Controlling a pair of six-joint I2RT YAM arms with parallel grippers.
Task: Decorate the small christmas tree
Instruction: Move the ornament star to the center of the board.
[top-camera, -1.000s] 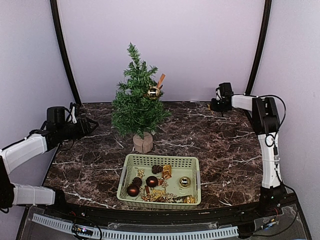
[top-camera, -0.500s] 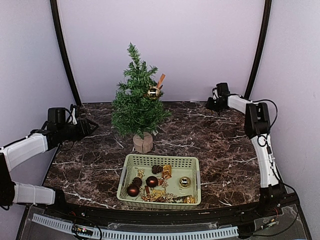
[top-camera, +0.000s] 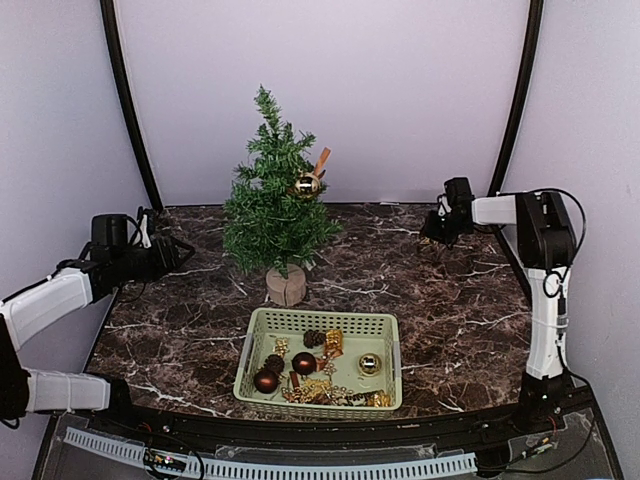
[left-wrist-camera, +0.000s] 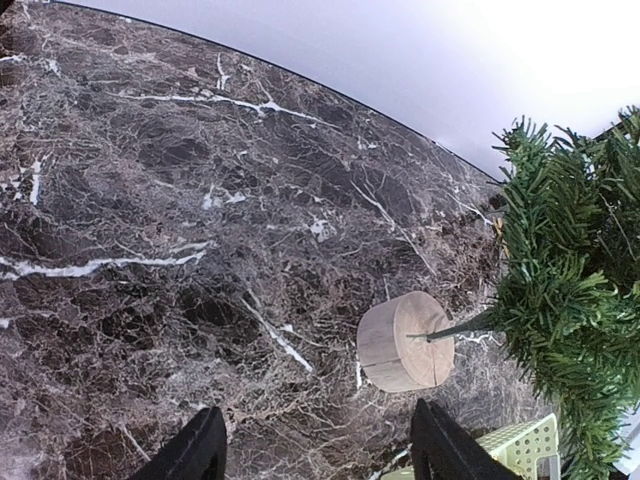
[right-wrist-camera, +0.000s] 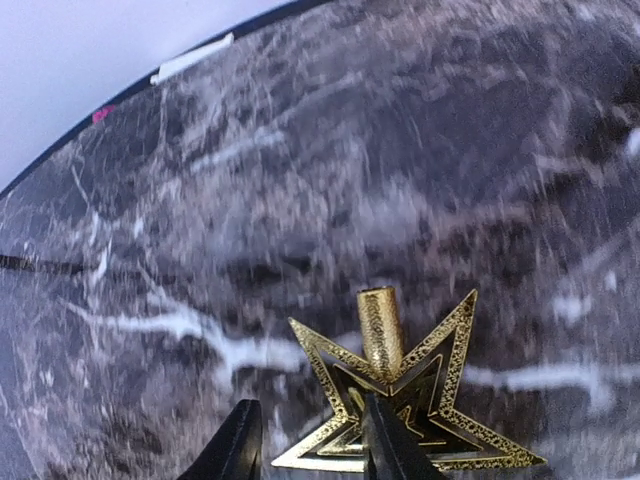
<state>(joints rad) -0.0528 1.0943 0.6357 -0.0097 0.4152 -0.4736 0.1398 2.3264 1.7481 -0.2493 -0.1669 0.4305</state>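
Observation:
The small christmas tree (top-camera: 270, 205) stands on its round wooden stump (top-camera: 286, 286) at the middle back of the marble table, with a gold ball (top-camera: 306, 186) hanging on its right side. My right gripper (top-camera: 440, 226) hovers at the back right, fingers apart, the right one catching a gold star topper (right-wrist-camera: 405, 400) whose tube points away from the wrist. My left gripper (top-camera: 176, 250) is open and empty at the left, low over the table. In the left wrist view, the stump (left-wrist-camera: 405, 342) and branches (left-wrist-camera: 570, 290) lie ahead to the right of the left gripper (left-wrist-camera: 320, 460).
A pale green basket (top-camera: 250, 352) at the front centre holds dark red balls (top-camera: 267, 380), a gold ball (top-camera: 369, 364), pine cones and other gold ornaments. The basket's corner shows in the left wrist view (left-wrist-camera: 520, 445). Curved black poles stand at both back corners.
My right arm swung its wrist first a little left, then back right and slightly lower, carrying the star. The left arm has barely moved.

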